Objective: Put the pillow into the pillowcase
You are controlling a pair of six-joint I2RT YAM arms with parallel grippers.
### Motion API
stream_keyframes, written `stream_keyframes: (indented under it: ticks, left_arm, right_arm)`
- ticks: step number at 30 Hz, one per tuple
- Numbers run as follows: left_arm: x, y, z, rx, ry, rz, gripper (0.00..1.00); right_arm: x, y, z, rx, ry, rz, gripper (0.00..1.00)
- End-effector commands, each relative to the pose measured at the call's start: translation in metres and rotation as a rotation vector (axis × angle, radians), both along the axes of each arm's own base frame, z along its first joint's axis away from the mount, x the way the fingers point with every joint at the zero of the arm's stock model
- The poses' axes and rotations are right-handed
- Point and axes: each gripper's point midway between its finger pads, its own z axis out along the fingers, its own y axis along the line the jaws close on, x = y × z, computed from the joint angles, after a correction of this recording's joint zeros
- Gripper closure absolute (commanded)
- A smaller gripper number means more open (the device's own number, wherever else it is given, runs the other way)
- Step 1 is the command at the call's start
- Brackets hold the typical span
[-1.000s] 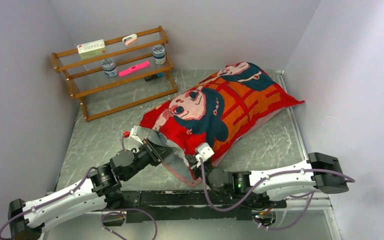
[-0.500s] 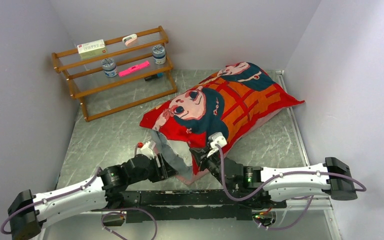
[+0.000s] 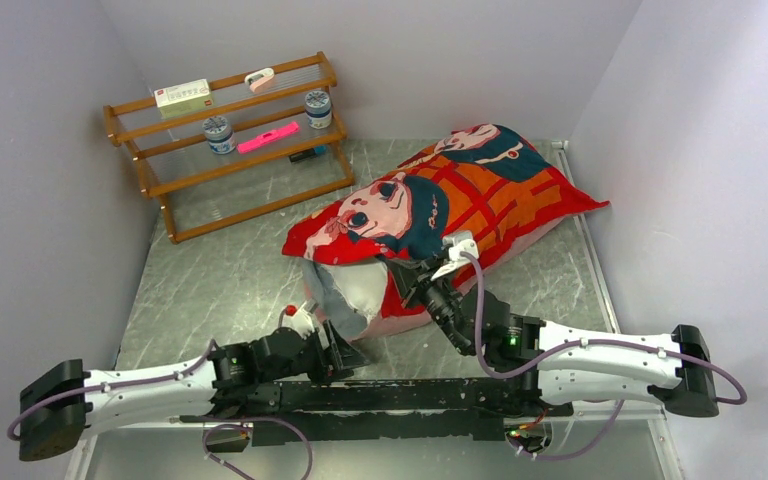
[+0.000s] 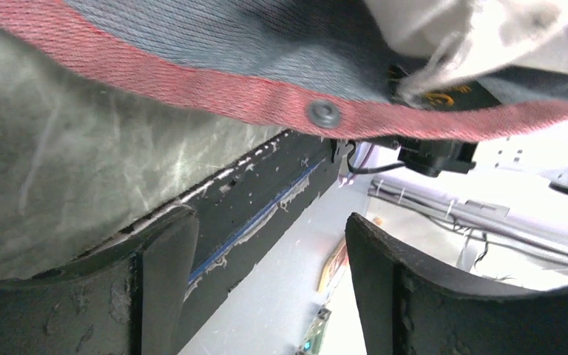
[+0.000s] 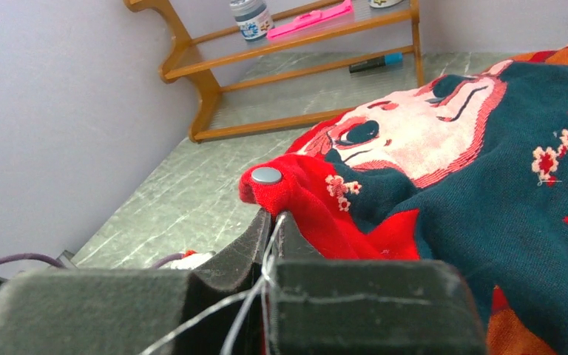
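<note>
The red pillowcase (image 3: 460,200), printed with teal-haired girl faces, lies plump across the middle and back right of the table. The white pillow (image 3: 348,288) shows only at the case's open near-left end; the rest is inside. My right gripper (image 3: 410,272) is shut on the pillowcase's red upper edge (image 5: 303,200), beside a metal snap (image 5: 266,175). My left gripper (image 3: 335,350) is low by the near edge, open and empty. In the left wrist view its fingers (image 4: 164,274) stand wide apart under the case's pink hem (image 4: 251,92), with the pillow (image 4: 488,29) above.
A wooden rack (image 3: 230,140) with jars, a pink item and a box stands at the back left. Grey walls close in both sides. The black mounting rail (image 3: 390,395) runs along the near edge under the left gripper.
My left gripper has opened, let go of the pillowcase's hem and drawn back toward the near edge. The right gripper has moved up and away with the case's edge, exposing more of the pillow's end.
</note>
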Motion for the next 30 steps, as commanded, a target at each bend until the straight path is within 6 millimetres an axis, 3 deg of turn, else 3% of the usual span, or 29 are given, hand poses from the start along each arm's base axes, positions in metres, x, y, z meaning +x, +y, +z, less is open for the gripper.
stream_keyframes:
  ticks: [1, 3, 8, 20, 25, 27, 30]
  left_arm:
    - [0.022, -0.004, 0.015, -0.206, 0.087, 0.199, 0.22]
    - [0.027, -0.003, 0.028, -0.306, 0.094, 0.241, 0.22]
    - [0.030, 0.002, 0.029, -0.313, 0.181, 0.314, 0.24]
    - [0.051, 0.021, 0.001, -0.284, 0.288, 0.526, 0.32]
    - [0.053, 0.012, -0.006, -0.257, 0.338, 0.545, 0.37]
    - [0.050, 0.011, -0.017, -0.204, 0.357, 0.540, 0.38]
    - [0.050, 0.003, -0.012, -0.219, 0.373, 0.532, 0.40]
  right_arm:
    - [-0.004, 0.000, 0.015, 0.088, 0.002, 0.027, 1.00]
    - [-0.005, -0.001, 0.012, 0.094, 0.013, 0.031, 1.00]
    - [-0.007, -0.005, 0.012, 0.097, 0.023, 0.034, 1.00]
    - [-0.014, -0.017, -0.004, 0.148, 0.061, 0.054, 1.00]
    - [-0.014, -0.021, -0.001, 0.154, 0.057, 0.052, 1.00]
    - [-0.014, -0.021, 0.000, 0.154, 0.055, 0.048, 1.00]
    - [-0.014, -0.022, 0.001, 0.156, 0.050, 0.048, 1.00]
